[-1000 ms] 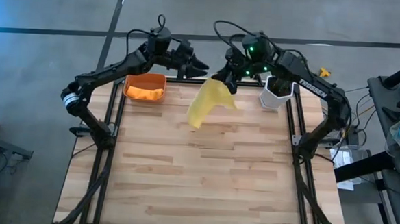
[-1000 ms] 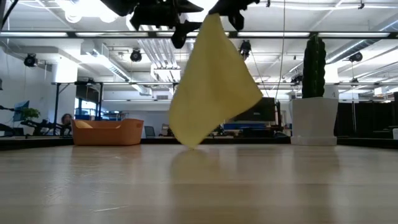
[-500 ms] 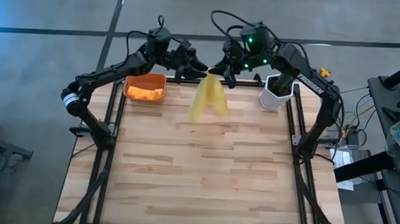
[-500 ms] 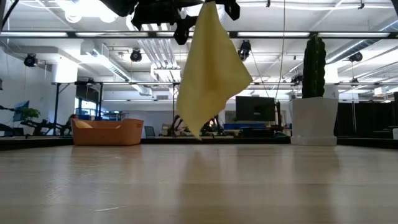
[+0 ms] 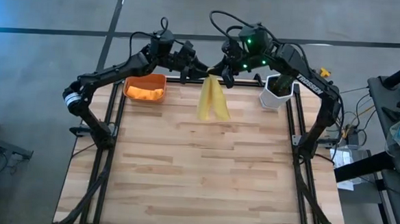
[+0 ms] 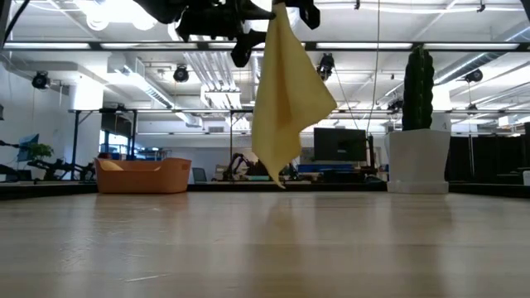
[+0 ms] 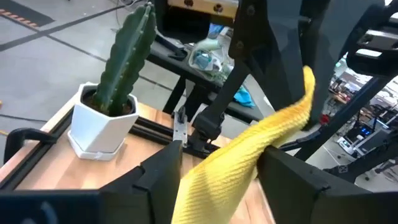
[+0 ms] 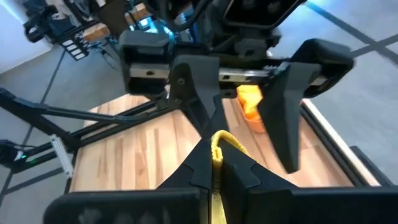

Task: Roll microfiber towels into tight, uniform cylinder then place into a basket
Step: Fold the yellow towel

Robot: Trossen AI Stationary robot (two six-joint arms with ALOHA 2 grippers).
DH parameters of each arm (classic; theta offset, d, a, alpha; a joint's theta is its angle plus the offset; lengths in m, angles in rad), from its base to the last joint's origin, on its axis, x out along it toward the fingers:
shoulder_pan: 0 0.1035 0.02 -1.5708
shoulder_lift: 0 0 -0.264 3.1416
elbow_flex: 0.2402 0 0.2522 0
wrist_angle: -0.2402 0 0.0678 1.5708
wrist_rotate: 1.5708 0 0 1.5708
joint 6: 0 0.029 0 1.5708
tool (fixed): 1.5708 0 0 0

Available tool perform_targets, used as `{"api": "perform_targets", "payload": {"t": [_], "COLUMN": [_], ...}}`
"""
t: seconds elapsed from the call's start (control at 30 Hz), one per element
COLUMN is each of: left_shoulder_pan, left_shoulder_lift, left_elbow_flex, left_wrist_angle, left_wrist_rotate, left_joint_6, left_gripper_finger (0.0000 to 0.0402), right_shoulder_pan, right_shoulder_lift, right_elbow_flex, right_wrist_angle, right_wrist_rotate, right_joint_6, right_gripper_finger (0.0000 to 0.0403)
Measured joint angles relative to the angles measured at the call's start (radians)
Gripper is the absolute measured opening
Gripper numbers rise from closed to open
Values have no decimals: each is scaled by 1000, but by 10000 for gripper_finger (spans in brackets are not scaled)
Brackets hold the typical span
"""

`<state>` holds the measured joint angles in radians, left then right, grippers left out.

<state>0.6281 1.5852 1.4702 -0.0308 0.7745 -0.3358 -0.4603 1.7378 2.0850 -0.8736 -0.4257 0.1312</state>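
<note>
High view: desk (image 5: 203, 174) of pale wood planks. Yellow towel (image 5: 214, 99) hangs folded over itself near the middle of the far edge, pinched at its top. Right tool (image 5: 224, 75) holds that top corner, fingers closed on the cloth. Left tool (image 5: 203, 70) sits just beside it at the same corner, fingers spread. Basket (image 5: 145, 87) stands at the far left corner with the orange towel (image 5: 143, 93) lying crumpled inside it. White pot with cactus (image 5: 277, 91) stands at the far right corner.

Low view: yellow towel (image 6: 286, 95) hangs as a limp pointed sheet, its lowest tip above the desk surface (image 6: 265, 248), not touching. Basket (image 6: 142, 175) to the left, pot with cactus (image 6: 417, 132) to the right, both well apart from the cloth.

Left wrist view: yellow towel (image 7: 249, 158) runs as a bunched band between the two spread fingers (image 7: 158, 171), not clamped. Cactus pot (image 7: 104, 124) beyond.

Right wrist view: a thin yellow edge (image 8: 217, 152) is nipped between the closed fingers (image 8: 199, 168); left tool (image 8: 239, 93) stands open just beyond it.

Handling, as a judgement: light, soft, no stiffness; it drapes and swings freely. It probably needs spreading flat on the desk before rolling. Best taken by two adjacent corners, one per tool, to draw an edge taut.
</note>
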Motion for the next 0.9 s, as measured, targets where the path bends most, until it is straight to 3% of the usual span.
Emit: {"api": "perform_targets", "payload": {"t": [0.1, 0.3, 0.9], "left_shoulder_pan": [-2, -3, 32], "left_shoulder_lift": [0, -1, -60], "left_elbow_flex": [1, 2, 6], "left_wrist_angle": [-9, -17, -142], "left_wrist_rotate": [-1, -10, -29], "left_joint_6": [-5, -26, 2], "left_gripper_finger": [144, 14, 0], "right_shoulder_pan": [0, 4, 14], "right_shoulder_lift": [0, 0, 0], "right_elbow_flex": [-5, -11, -11], "right_wrist_angle": [13, 41, -27], "right_wrist_rotate": [9, 9, -11], "right_joint_6": [6, 42, -35], "right_gripper_finger": [9, 9, 9]}}
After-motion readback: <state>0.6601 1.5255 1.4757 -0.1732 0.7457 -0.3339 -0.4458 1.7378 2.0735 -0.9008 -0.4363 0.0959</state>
